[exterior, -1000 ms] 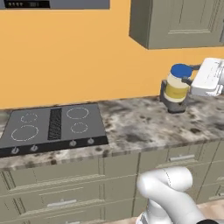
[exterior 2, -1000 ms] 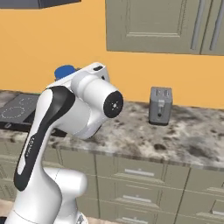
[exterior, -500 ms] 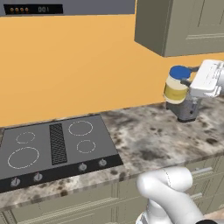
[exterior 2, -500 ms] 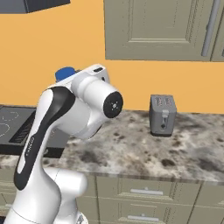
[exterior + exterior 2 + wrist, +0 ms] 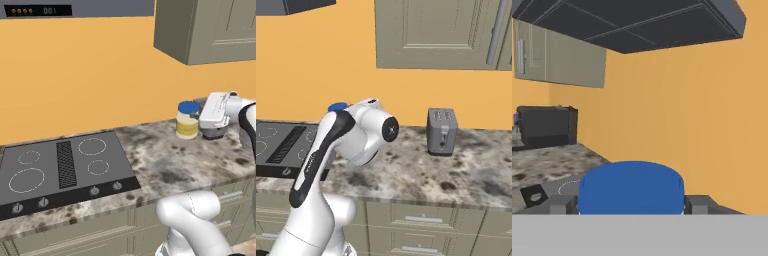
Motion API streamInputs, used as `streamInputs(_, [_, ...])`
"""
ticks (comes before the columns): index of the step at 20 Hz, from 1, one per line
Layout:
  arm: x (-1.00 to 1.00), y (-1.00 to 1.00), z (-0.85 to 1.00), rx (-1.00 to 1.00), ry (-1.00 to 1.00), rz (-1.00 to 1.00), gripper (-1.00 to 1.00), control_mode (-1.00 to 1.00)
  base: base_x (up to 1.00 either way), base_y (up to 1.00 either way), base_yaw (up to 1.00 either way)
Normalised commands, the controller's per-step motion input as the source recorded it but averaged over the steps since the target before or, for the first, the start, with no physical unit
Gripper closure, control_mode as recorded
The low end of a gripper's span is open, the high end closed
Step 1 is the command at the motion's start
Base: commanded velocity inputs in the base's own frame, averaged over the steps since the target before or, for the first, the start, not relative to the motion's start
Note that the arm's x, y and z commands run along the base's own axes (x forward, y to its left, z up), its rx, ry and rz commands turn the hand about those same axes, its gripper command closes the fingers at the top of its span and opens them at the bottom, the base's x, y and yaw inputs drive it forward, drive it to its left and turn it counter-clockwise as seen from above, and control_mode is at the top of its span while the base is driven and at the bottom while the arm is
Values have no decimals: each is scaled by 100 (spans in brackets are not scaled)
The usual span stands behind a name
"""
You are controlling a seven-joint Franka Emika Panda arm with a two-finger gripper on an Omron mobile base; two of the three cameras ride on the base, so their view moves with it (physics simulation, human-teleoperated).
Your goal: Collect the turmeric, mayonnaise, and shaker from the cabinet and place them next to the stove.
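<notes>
Since 1 second ago only the arm has moved, the mayonnaise (image 5: 187,119) coming lower, down near the desk (image 5: 170,165). Jaws part-open, closed on the jar's sides, one fingertip (image 5: 698,203) at each flank. It sits at 3 o'clock from the stove (image 5: 60,167), not yet released. Turmeric and shaker look still to fetch.

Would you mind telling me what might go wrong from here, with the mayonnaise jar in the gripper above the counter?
1. The mayonnaise jar seems held side-on by the gripper above the counter; it might slip out.
2. It is well right of the stove, so releasing here could leave it too far away.
</notes>
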Motion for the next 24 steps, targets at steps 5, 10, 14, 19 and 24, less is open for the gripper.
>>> streamInputs(5, [97, 0, -55, 1, 1, 18, 100, -100, 0, 0, 0])
streamInputs(10, [96, 0, -54, 0, 4, 17, 100, -100, 0, 0, 0])
streamInputs(14, [94, 7, -49, 0, 5, 11, 100, -100, 0, 0, 0])
streamInputs(19, [88, 12, -48, 0, 3, 8, 100, -100, 0, 0, 0])
streamInputs(24, [74, 22, -48, 0, 6, 7, 100, -100, 0, 0, 0])
